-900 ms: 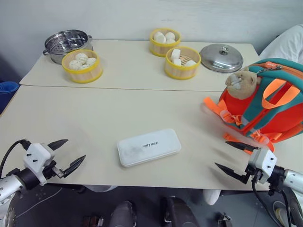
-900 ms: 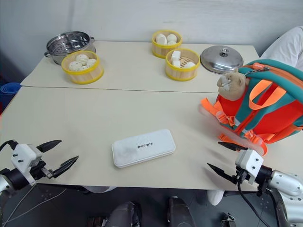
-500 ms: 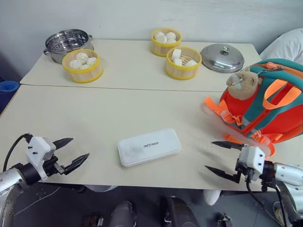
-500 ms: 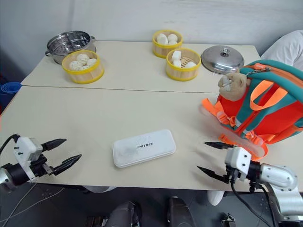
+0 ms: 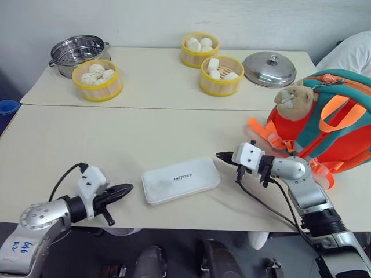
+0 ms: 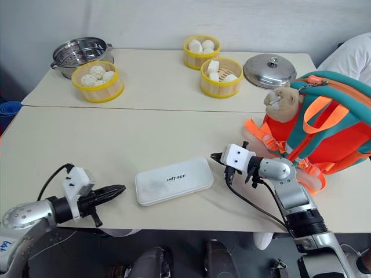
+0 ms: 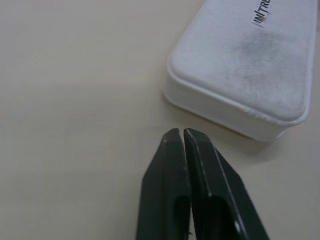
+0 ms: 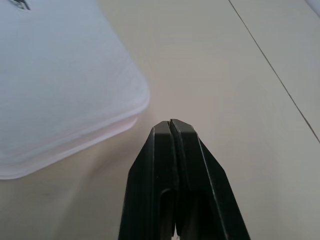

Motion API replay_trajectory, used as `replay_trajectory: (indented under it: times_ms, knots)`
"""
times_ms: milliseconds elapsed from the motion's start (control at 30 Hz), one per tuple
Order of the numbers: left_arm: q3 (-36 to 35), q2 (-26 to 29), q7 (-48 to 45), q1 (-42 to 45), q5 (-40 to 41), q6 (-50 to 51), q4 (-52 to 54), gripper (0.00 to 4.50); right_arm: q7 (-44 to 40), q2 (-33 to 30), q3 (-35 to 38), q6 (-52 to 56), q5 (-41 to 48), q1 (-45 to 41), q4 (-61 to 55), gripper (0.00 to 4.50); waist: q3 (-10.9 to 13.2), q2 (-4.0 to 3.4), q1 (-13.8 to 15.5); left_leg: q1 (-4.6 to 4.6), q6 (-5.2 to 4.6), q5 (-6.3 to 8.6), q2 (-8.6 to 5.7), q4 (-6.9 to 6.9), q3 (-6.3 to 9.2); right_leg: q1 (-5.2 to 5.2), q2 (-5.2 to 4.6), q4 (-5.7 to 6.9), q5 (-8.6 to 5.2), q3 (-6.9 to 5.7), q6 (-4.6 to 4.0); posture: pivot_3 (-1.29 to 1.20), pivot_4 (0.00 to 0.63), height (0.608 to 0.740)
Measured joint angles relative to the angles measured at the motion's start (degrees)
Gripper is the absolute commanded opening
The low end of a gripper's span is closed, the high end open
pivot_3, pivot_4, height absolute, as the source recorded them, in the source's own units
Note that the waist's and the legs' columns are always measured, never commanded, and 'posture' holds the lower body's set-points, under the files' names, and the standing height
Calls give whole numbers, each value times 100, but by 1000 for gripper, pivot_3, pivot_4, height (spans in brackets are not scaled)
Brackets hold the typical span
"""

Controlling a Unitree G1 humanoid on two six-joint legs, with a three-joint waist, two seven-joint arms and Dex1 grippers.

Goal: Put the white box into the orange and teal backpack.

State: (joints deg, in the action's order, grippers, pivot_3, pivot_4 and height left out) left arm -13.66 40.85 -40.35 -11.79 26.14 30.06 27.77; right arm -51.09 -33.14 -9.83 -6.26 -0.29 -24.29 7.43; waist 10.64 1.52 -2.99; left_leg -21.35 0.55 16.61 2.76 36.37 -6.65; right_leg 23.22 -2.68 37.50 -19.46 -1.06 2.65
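The white box [image 5: 181, 180] lies flat on the cream table near its front edge, its dark lettering facing up. My left gripper [image 5: 128, 188] is shut and sits just off the box's left end, its tips [image 7: 179, 133] a short way from the box corner [image 7: 240, 65]. Shut as well, my right gripper [image 5: 220, 155] has its tips [image 8: 169, 123] close to the box's right corner [image 8: 65, 95]. The orange and teal backpack [image 5: 327, 124] stands at the right with a tan plush charm [image 5: 294, 95] on its front.
At the back of the table stand three yellow steamer baskets [image 5: 97, 79] [image 5: 200, 49] [image 5: 221, 75] with food, a steel pot [image 5: 76, 51] and a steel lid [image 5: 271, 61]. A seam [image 5: 145, 108] runs between the two tabletops. White cloth [image 5: 353, 55] shows beyond the backpack.
Both grippers have gone from open to shut. Both arms have swung in toward the box, the left to its left end and the right to its right corner.
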Motion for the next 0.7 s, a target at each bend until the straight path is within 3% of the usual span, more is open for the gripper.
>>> replay_trajectory:
  times_ms: [300, 700]
  knots:
    - [494, 113, 68, 166, -197, 290, 75, 33, -625, -224, -113, 810, 387, 709, -830, 0, 0, 1, -4, 15, -21, -5, 1, -1, 1, -3, 2, 26, 0, 4, 0, 0, 150, 740]
    - [1265, -176, -109, 1295, -626, 107, -605, 33, -806, -921, 411, 1687, 764, 1818, -2059, 0, -4, 7, 138, 15, -21, -5, -2, 5, 2, -9, 2, 22, 1, 4, 1, 0, 150, 740]
